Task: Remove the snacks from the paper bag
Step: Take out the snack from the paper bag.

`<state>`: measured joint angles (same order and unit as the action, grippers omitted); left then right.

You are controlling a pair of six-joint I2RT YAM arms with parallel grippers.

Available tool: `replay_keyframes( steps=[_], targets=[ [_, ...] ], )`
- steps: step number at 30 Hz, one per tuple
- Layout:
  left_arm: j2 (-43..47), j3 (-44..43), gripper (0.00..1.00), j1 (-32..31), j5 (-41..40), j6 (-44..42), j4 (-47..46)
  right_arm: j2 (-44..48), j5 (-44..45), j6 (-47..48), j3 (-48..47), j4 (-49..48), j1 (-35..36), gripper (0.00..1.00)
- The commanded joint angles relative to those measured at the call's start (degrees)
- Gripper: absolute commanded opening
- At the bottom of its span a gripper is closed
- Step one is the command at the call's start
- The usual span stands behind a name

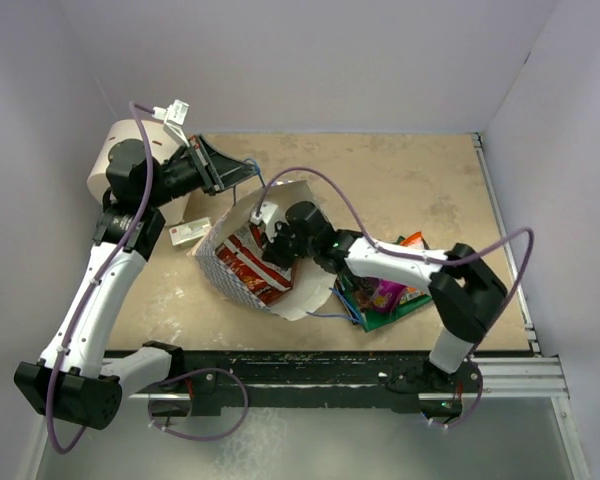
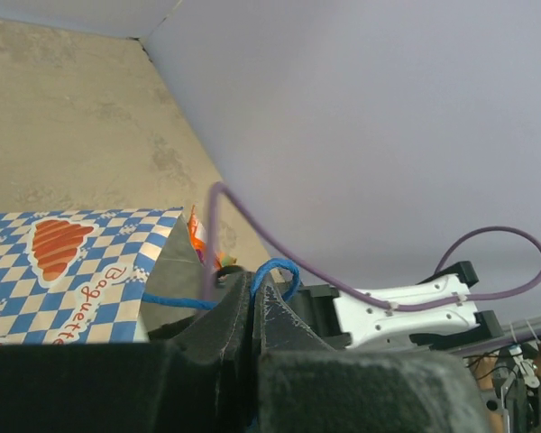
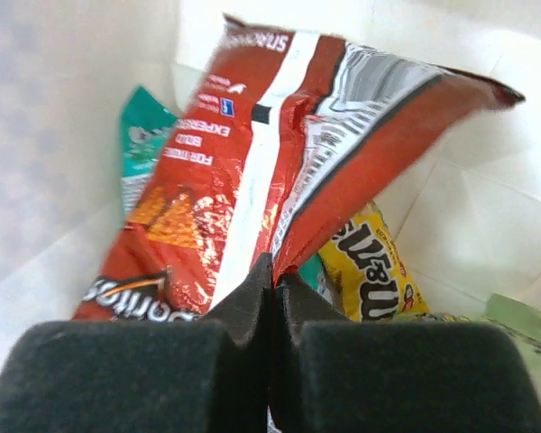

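Observation:
The white paper bag (image 1: 305,292) with a blue chequered band (image 2: 72,271) stands open mid-table. My left gripper (image 1: 223,170) is shut on its blue cord handle (image 2: 275,271) at the back left. My right gripper (image 1: 277,235) is inside the bag's mouth, shut on the edge of a red-orange snack packet (image 3: 252,171), which also shows in the top view (image 1: 248,262). A teal packet (image 3: 140,135) and a yellow packet (image 3: 374,266) lie under it in the bag. Green, magenta and orange packets (image 1: 388,292) lie on the table right of the bag.
A small flat whitish box (image 1: 187,232) lies left of the bag. A big white cylinder (image 1: 120,150) stands at the back left behind my left arm. Walls close the table on three sides. My right arm's purple cable (image 1: 330,190) arcs over the bag.

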<state>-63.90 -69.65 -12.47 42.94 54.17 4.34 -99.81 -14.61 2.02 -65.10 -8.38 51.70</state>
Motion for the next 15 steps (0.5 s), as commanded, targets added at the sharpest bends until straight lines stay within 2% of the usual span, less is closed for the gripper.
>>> replay_keyframes(
  steps=[1, 8, 15],
  targets=[
    [0.5, -3.3, 0.00, -0.3, -2.7, -2.7, 1.0, 10.8, -1.7, -3.9, 0.2, -2.1, 0.2, 0.00],
    [1.3, -5.8, 0.00, -0.3, -9.5, -5.6, 7.8, 20.3, -2.0, -7.0, -0.4, 3.8, 0.2, 0.00],
    [2.4, -5.8, 0.00, -0.3, -14.3, -6.0, 11.5, 32.1, 5.9, -7.9, -0.9, 12.1, 0.2, 0.00]
  ],
)
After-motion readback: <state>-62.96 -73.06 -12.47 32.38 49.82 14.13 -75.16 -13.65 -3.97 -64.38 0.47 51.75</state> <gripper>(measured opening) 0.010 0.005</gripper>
